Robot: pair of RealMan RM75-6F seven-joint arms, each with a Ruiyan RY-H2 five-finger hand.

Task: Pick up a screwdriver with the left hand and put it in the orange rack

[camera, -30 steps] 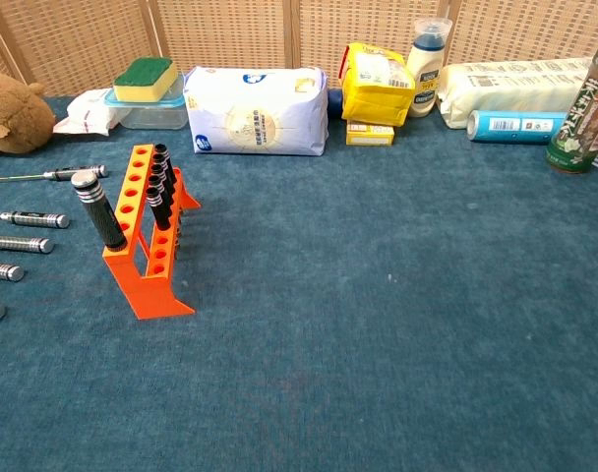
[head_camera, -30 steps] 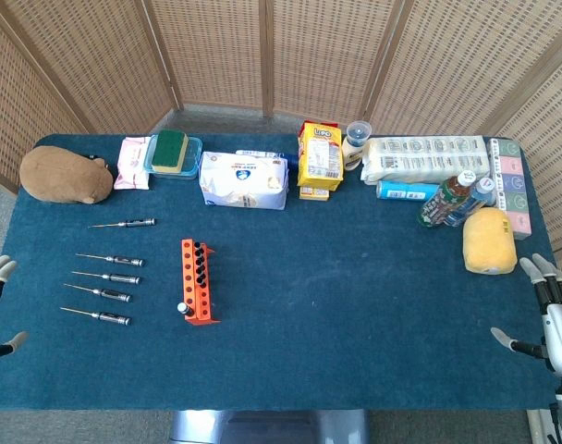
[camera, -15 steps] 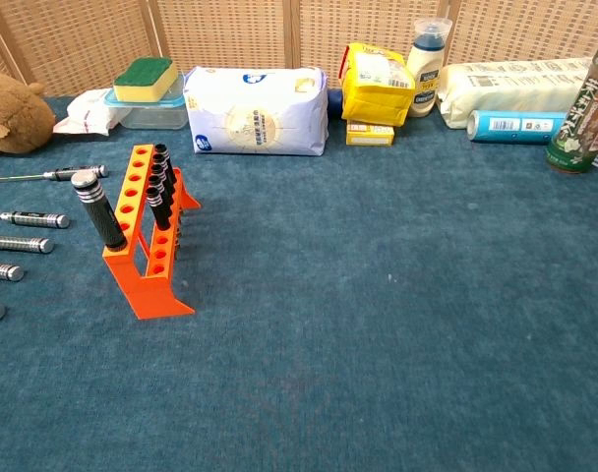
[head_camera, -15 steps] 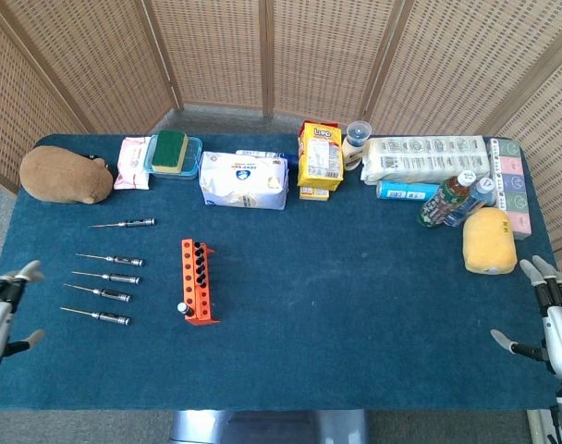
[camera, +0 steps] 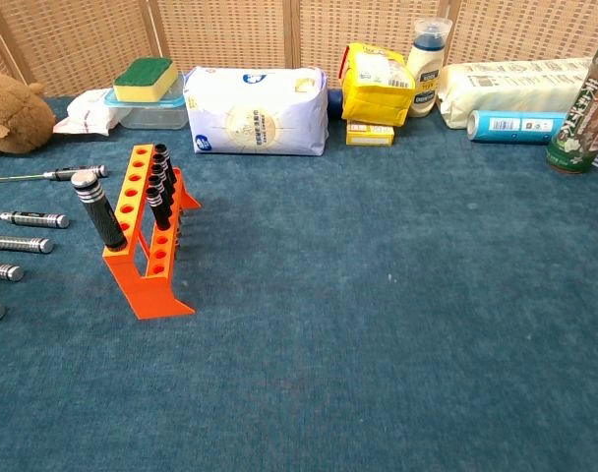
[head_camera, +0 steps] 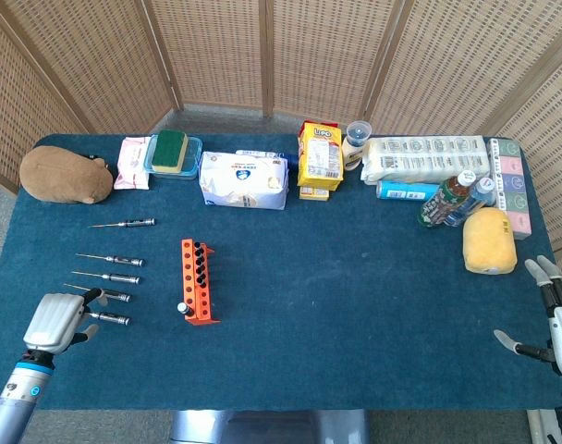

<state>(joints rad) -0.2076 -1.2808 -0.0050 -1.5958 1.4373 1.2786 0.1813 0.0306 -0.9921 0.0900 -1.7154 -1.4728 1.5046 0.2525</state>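
Several loose screwdrivers (head_camera: 108, 277) lie in a column on the blue cloth, left of the orange rack (head_camera: 198, 281). The rack (camera: 145, 258) holds several black-handled screwdrivers, one with a silver cap (camera: 97, 206) at its near end. My left hand (head_camera: 57, 321) hovers at the left end of the nearest screwdriver (head_camera: 115, 319), hiding its shaft; the fingers are apart and point right, with nothing held. My right hand (head_camera: 558, 319) stays at the table's right edge, fingers spread, empty. Neither hand shows in the chest view, where the loose screwdrivers (camera: 29, 219) lie at the left edge.
Along the back stand a brown plush (head_camera: 66, 175), a sponge on a box (head_camera: 172, 151), a white pack (head_camera: 244, 179), a yellow bag (head_camera: 320, 156), a paper-roll pack (head_camera: 427, 158) and bottles (head_camera: 450, 201). A yellow sponge (head_camera: 489, 240) lies near the right hand.
My left hand has come in from the table's left edge, moving right onto the tip end of the nearest screwdriver. The right hand has stayed nearly still at the right edge.
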